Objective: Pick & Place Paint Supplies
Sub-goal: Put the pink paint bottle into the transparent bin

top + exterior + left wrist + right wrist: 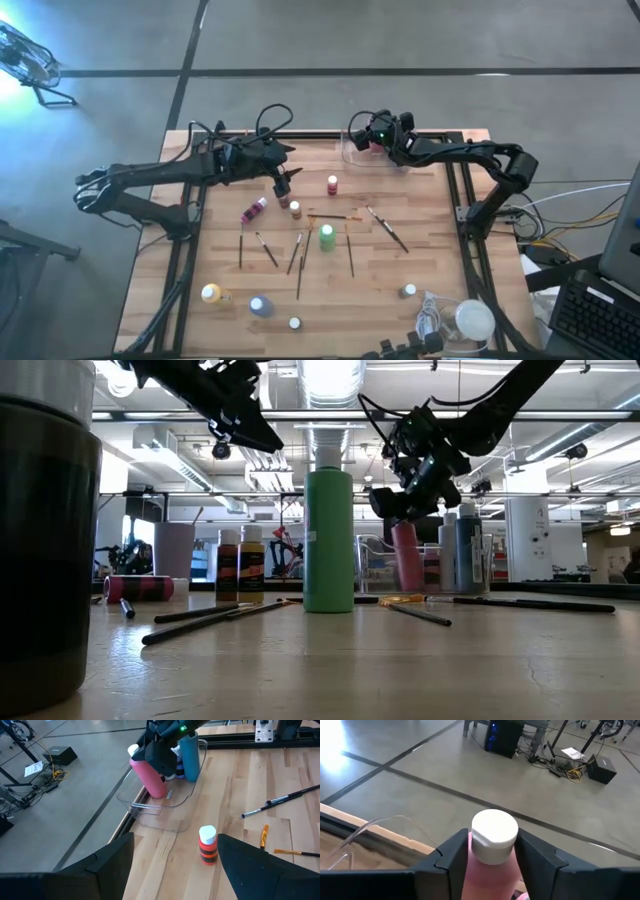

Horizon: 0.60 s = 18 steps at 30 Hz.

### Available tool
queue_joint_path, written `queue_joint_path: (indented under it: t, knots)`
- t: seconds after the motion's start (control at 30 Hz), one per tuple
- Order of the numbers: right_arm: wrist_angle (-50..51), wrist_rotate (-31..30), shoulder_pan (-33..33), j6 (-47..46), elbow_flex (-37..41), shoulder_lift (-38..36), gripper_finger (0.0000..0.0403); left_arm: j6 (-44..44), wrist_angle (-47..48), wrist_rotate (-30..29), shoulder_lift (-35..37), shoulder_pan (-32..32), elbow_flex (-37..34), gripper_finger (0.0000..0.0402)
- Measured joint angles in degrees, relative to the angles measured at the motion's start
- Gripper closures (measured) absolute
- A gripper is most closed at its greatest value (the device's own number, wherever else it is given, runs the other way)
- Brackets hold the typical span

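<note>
Fingers of the left gripper (283,186) hang wide and empty left of centre, above the brown bottle (295,209). At upper right, the right gripper (372,139) brackets the pink bottle (149,779) in the clear tray (165,812); whether it grips, I cannot tell. Most bottles and paintbrushes (386,229) lie unsorted on the table (380,285).

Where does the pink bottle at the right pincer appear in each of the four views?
High view: mostly hidden under the right pincer, over the clear tray at the table's far edge.
Low view: pink bottle, right of centre, below the pincer.
Left wrist view: upper middle, tilted in the tray.
Right wrist view: bottom centre, between the fingers.
Shared landmark: the clear tray.
</note>
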State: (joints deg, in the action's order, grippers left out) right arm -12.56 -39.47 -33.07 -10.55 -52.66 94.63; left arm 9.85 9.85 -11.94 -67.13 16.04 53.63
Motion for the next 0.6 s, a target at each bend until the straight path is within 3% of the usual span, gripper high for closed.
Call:
queue_joint_path:
  t: [0.43, 0.6]
  knots:
    - [0.4, -0.13, 0.05, 0.66, 0.09, -0.25, 0.0266, 0.0, 0.0, 0.0, 0.0, 0.02, 0.0, 0.0113]
    - [1.29, -0.91, 0.05, 1.53, 0.17, -1.64, 0.0257, 0.0, 0.0, 0.0, 0.0, 0.02, 0.0, 0.0113]
